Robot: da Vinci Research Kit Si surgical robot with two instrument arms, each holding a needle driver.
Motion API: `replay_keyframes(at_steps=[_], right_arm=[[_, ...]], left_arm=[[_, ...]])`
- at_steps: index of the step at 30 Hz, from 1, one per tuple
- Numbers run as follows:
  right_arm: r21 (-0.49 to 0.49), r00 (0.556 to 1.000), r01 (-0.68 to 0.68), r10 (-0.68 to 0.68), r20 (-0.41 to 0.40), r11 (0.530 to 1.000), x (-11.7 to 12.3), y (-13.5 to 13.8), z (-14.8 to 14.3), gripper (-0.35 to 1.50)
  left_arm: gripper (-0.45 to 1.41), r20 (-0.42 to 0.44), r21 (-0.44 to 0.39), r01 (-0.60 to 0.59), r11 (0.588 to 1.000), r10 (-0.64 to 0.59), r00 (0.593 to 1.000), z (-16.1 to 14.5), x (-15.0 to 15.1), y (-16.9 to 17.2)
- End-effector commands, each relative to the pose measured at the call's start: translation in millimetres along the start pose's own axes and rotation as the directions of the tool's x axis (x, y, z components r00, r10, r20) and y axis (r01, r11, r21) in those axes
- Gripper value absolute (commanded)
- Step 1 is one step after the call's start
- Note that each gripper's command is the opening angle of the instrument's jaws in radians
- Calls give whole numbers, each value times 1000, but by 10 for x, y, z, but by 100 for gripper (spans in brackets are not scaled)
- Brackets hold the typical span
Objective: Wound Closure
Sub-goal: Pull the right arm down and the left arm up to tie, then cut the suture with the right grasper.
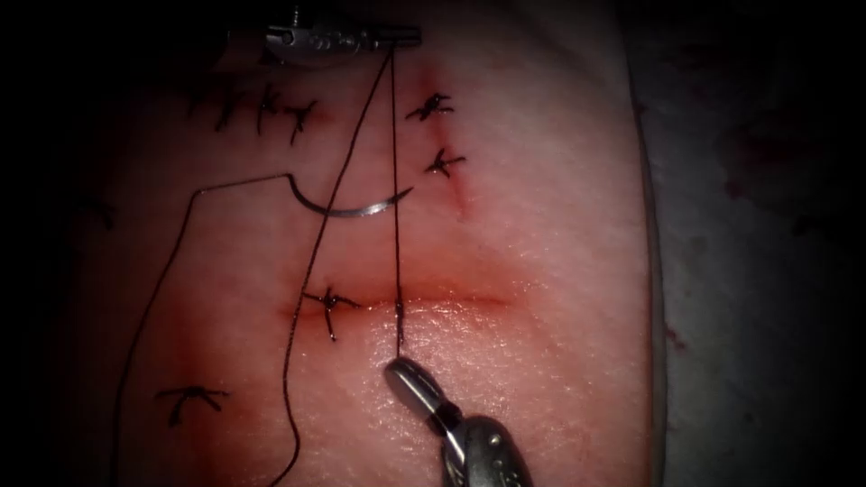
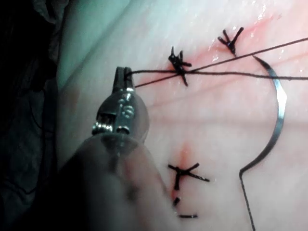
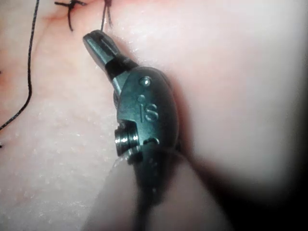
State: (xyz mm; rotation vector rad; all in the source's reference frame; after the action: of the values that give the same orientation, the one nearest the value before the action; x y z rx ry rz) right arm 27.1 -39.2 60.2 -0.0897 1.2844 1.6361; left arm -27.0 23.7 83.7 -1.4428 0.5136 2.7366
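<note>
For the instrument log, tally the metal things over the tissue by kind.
Needle drivers: 2, the left tool with jaws shut on the thread, the right tool with jaws shut on a thread end.
Curved needles: 1, the needle lying free on the tissue, held by neither.
Total: 3

Surroundings, endoscope view: a grey cloth point(image 1: 749, 271) covers the bench along the right of the frame, from the upper edge to the lower. Its surface is flat, with a few shallow creases. Faint reddish stains point(image 1: 732, 188) mark it at mid-height, and a smaller one lies lower, near its inner edge. Lighting is a single pool centred on the frame. It falls off sharply, leaving the far left, the upper left corner and the right margin in near darkness.

Left wrist view: dark crumpled fabric point(image 2: 29, 120), in folds, material not identifiable.

No walls, floor or windows observed.
</note>
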Motion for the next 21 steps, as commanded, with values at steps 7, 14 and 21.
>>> replay_keyframes(at_steps=[7,14,21], right_arm=[[12,1000,-11,11,9,1000,-6,-10,-6,-35],[67,997,-71,69,32,995,11,-9,-9,62],[76,996,-74,71,54,994,49,-13,-17,125]], left_arm=[[-45,-41,-13,52,999,-53,998,5,-11,0],[-45,-226,-153,206,966,-237,945,-33,18,12],[-45,-321,-271,332,904,-410,854,-93,72,27]])
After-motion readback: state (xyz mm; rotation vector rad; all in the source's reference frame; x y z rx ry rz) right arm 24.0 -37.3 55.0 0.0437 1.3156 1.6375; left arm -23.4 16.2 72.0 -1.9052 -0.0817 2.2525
